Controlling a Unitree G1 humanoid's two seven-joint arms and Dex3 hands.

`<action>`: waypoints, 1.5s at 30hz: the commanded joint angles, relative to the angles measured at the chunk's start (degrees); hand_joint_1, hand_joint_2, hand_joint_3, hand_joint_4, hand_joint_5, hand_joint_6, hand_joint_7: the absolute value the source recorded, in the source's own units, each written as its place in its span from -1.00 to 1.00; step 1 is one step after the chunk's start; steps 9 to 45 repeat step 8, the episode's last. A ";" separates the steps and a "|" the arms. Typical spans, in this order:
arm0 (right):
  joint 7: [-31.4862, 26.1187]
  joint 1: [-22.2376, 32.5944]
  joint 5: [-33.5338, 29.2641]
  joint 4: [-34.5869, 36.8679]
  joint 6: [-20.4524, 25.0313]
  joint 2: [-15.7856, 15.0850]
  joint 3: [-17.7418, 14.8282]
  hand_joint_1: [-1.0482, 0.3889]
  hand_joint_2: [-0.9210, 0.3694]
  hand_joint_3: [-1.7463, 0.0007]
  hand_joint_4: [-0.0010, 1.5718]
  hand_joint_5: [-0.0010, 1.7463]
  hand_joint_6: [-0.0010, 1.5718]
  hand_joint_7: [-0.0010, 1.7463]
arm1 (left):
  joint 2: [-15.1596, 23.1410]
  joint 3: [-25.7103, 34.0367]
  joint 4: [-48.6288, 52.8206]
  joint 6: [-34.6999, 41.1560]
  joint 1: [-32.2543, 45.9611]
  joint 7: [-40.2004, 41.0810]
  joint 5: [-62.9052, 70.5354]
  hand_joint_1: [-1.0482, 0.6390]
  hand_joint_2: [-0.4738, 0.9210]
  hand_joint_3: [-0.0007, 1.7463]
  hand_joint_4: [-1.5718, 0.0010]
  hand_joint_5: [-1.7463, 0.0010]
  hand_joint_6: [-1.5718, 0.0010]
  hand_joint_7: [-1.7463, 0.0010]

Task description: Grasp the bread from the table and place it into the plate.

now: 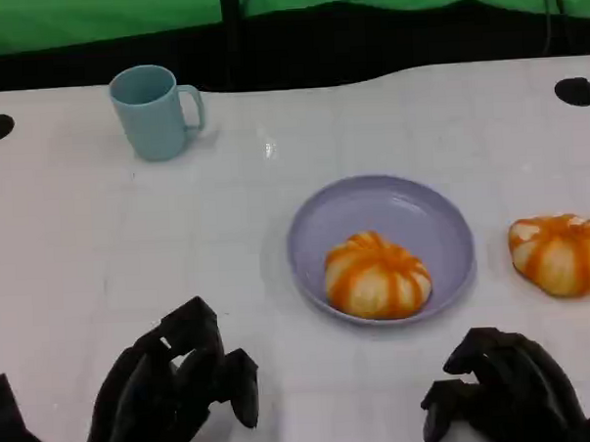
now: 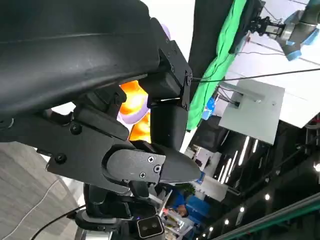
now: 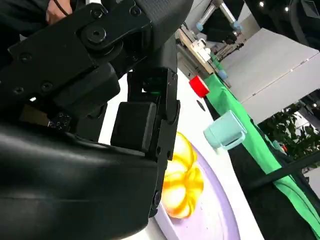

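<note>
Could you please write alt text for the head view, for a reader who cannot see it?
A bread lies in a purple plate on a white table; a second bread lies to its right. A blue mug stands far left; both hands, left and right, hold nothing.

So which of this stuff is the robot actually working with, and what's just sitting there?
Part of the job:
- plate, lilac, mid-table
- bread in the plate
- bread on the table, right of the plate
- left hand and right hand, both holding nothing

Just lying about:
- blue mug, far left
</note>
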 commanded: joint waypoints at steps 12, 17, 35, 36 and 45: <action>0.50 -0.70 0.38 0.50 -0.59 -0.76 -0.63 -0.99 -0.71 0.99 1.00 -0.14 1.00 -0.56 | -0.07 1.29 0.69 0.06 -0.65 -0.97 0.80 -0.64 1.00 -0.72 -0.17 -1.00 0.12 -1.00; 0.50 -0.70 0.38 0.50 -0.59 -0.76 -0.63 -0.99 -0.71 0.99 1.00 -0.14 1.00 -0.56 | -0.07 1.29 0.69 0.06 -0.65 -0.97 0.80 -0.64 1.00 -0.72 -0.17 -1.00 0.12 -1.00; 0.50 -0.70 0.38 0.50 -0.59 -0.76 -0.63 -0.99 -0.71 0.99 1.00 -0.14 1.00 -0.56 | -0.07 1.29 0.69 0.06 -0.65 -0.97 0.80 -0.64 1.00 -0.72 -0.17 -1.00 0.12 -1.00; 0.50 -0.70 0.38 0.50 -0.59 -0.76 -0.63 -0.99 -0.71 0.99 1.00 -0.14 1.00 -0.56 | -0.07 1.29 0.69 0.06 -0.65 -0.97 0.80 -0.64 1.00 -0.72 -0.17 -1.00 0.12 -1.00; 0.50 -0.70 0.38 0.50 -0.59 -0.76 -0.63 -0.99 -0.71 0.99 1.00 -0.14 1.00 -0.56 | -0.07 1.29 0.69 0.06 -0.65 -0.97 0.80 -0.64 1.00 -0.72 -0.17 -1.00 0.12 -1.00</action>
